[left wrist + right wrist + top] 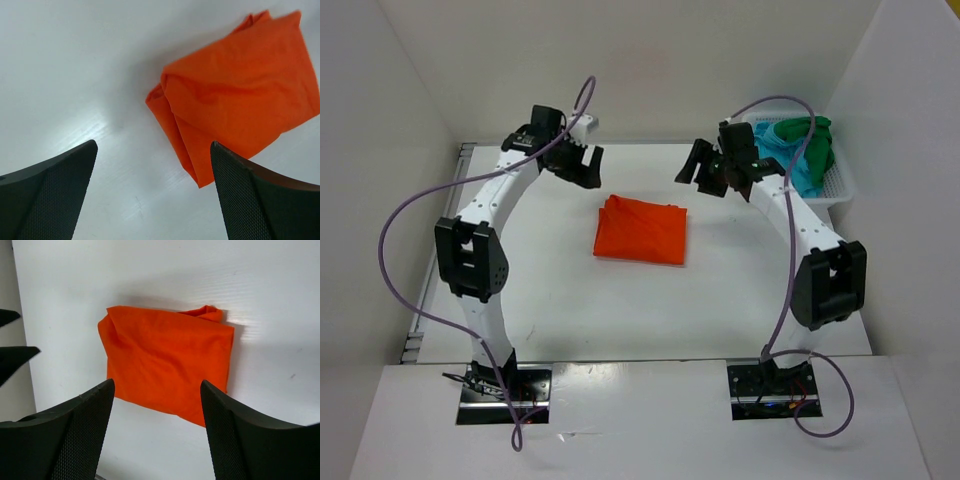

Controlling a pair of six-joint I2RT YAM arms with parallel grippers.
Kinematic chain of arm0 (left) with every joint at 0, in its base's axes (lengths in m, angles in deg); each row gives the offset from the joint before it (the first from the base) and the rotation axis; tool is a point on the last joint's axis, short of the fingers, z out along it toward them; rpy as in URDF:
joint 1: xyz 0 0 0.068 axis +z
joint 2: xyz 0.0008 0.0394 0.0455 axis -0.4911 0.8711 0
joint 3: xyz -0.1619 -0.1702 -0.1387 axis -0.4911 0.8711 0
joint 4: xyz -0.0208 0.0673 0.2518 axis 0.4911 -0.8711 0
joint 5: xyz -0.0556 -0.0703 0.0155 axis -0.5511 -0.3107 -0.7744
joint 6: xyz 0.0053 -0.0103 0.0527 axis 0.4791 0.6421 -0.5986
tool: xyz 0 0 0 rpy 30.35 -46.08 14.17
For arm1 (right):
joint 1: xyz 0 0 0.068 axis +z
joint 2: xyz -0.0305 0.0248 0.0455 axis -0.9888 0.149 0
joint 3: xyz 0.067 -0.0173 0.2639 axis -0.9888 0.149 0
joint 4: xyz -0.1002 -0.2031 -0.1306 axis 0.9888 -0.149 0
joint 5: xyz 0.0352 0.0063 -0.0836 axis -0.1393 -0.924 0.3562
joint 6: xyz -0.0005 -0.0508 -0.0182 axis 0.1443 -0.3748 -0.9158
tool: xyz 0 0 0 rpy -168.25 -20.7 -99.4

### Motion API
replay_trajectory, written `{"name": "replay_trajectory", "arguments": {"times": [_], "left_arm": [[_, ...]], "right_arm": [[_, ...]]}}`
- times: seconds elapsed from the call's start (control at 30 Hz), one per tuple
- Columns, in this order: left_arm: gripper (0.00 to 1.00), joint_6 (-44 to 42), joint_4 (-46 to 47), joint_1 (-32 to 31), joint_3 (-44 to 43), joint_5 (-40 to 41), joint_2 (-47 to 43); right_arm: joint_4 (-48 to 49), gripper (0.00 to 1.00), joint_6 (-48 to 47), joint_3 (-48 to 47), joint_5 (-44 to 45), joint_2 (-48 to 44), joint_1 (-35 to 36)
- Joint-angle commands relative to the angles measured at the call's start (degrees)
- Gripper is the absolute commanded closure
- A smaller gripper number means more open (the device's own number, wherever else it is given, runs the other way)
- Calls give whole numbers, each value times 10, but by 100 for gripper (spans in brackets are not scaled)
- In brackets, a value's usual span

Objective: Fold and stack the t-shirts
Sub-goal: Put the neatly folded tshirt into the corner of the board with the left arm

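Observation:
A folded bright orange t-shirt [642,230] lies flat in the middle of the white table, a neat rectangle with a bunched corner at its back left. The left wrist view has it [240,95] ahead and to the right, and in the right wrist view it [167,362] lies straight ahead. My left gripper [582,165] [154,145] hovers open behind its left corner, holding nothing. Behind its right corner, my right gripper [705,170] [157,382] is open too, with nothing between its fingers. A turquoise t-shirt [807,172] and a dark green t-shirt [823,128] lie crumpled in the basket.
The white mesh basket [848,185] stands at the back right corner, just behind my right arm. White walls close the table in at the back and on both sides. My left gripper's fingertips [12,357] show at the left edge of the right wrist view.

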Motion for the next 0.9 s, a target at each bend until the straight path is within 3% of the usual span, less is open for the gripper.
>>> {"name": "replay_trajectory", "arguments": {"times": [0.0,0.13,0.3,0.6,0.73,0.77,0.87], "left_arm": [[0,9,19,-3,82,-24,21],[0,15,32,-8,91,-64,58],[0,27,11,-14,70,-45,111],[3,37,30,-50,145,-75,135],[49,42,25,-50,125,-50,163],[71,42,25,-50,119,-50,169],[85,42,19,-45,113,-66,170]], "right_arm": [[-25,25,-15,48,44,-41,4],[-20,25,-10,85,54,-58,9],[-15,25,8,118,62,-88,9],[-31,24,8,123,93,-135,9],[-32,25,8,118,98,-140,9],[-32,25,13,118,98,-147,9],[-32,25,13,118,98,-158,9]]}}
